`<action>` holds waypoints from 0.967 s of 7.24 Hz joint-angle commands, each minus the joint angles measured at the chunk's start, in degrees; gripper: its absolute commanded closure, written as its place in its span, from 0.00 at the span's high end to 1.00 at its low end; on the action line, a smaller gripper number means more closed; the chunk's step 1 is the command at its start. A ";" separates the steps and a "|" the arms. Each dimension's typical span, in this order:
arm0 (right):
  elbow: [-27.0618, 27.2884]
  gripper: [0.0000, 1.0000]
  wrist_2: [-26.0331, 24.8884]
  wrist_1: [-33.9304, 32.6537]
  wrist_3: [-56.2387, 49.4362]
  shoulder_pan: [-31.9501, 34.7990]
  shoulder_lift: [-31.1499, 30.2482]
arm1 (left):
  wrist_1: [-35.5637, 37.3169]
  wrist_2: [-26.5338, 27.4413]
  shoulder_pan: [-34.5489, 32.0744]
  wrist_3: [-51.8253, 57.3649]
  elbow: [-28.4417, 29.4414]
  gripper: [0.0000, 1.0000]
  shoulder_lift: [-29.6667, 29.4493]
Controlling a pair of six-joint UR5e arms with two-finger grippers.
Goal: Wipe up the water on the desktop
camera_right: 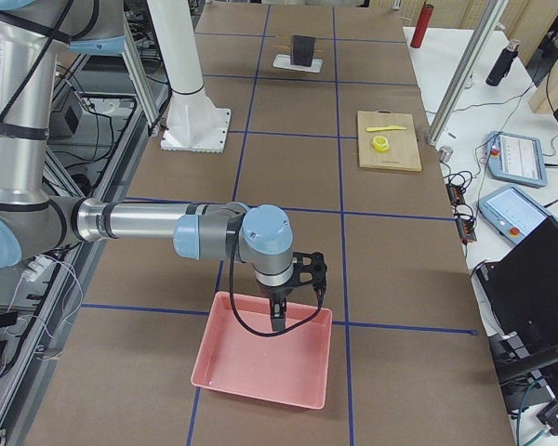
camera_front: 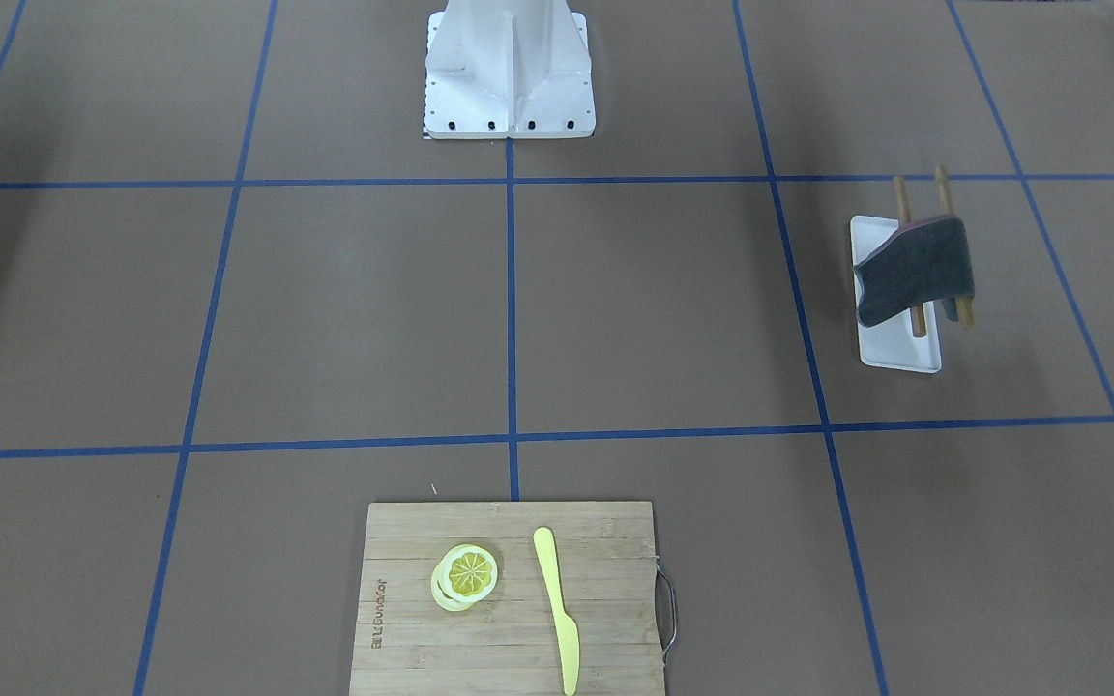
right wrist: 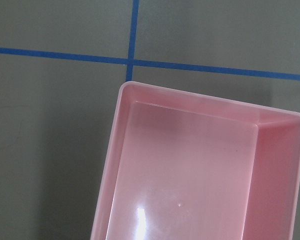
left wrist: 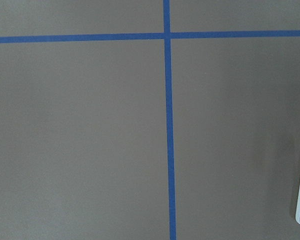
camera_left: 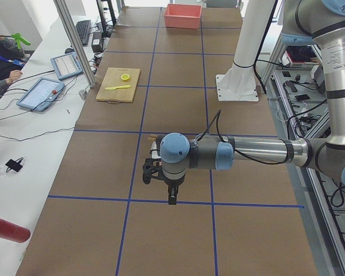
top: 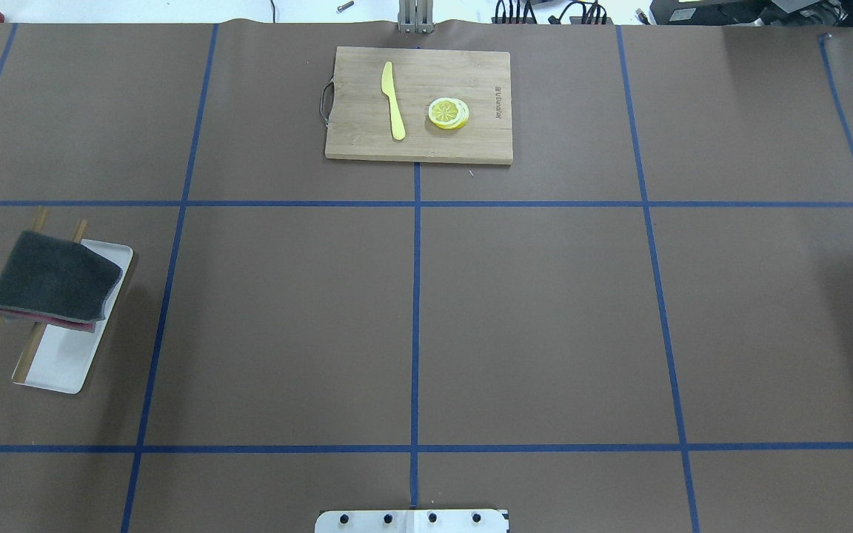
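The desktop (top: 537, 311) is matte brown with blue tape lines; I see no water on it. A dark grey cloth (top: 52, 277) hangs over a wooden rack on a white tray (top: 64, 363) at the left; it also shows in the front view (camera_front: 915, 271). My left gripper (camera_left: 171, 198) hangs above the desktop near that tray, seen only in the left side view; I cannot tell if it is open. My right gripper (camera_right: 279, 321) hangs over a pink tray (camera_right: 265, 362), seen only in the right side view; I cannot tell if it is open.
A bamboo cutting board (top: 419, 144) with a yellow knife (top: 394, 100) and lemon slices (top: 449, 113) lies at the far middle. The robot base plate (top: 412, 522) is at the near edge. The right wrist view looks into the pink tray (right wrist: 190, 175).
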 commanded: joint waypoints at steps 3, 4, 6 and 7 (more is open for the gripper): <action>4.27 1.00 0.36 0.10 0.13 -0.08 0.40 | -0.02 0.17 -0.11 -0.25 -1.55 0.99 -2.17; 4.80 1.00 -0.08 0.10 0.13 -0.08 0.48 | -0.02 0.08 -0.02 -0.51 -1.29 0.99 -3.56; 5.59 1.00 2.27 0.02 0.74 -0.08 0.49 | -1.24 0.00 -0.02 -0.43 0.82 0.99 -7.78; 6.03 1.00 3.16 0.10 0.13 -0.08 0.57 | -7.17 0.00 -0.11 -0.60 4.48 0.99 -10.49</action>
